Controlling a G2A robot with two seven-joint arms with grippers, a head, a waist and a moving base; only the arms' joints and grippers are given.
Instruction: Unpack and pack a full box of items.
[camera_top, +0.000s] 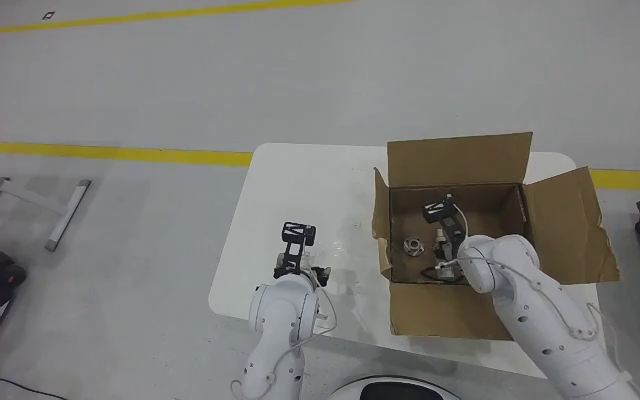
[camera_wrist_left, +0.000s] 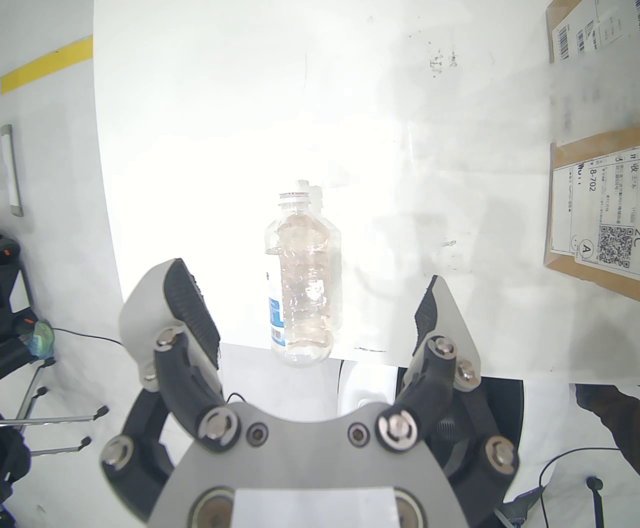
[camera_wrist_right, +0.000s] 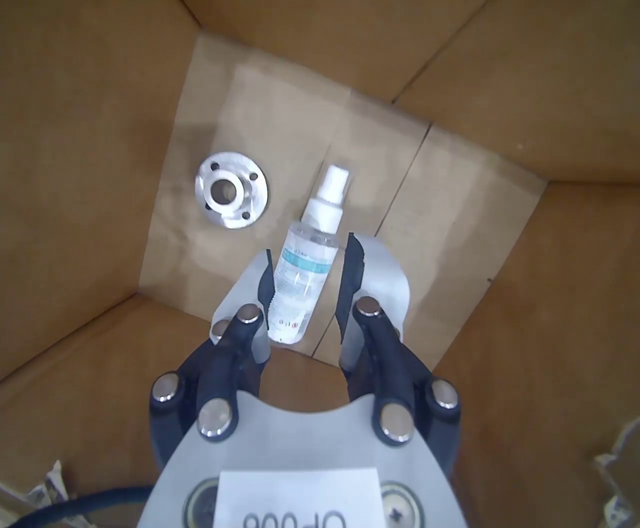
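I see a pale grey floor, smooth and evenly lit by soft light. A yellow line runs left to right across it, passes behind the white, round-cornered table and shows again at the right edge. A second yellow line crosses the far floor, with a small dark square mark near its left end. Left of the table lies a grey metal frame, possibly the foot of a stand. At the near left edge sits dark equipment, with a thin cable on the floor nearer still.
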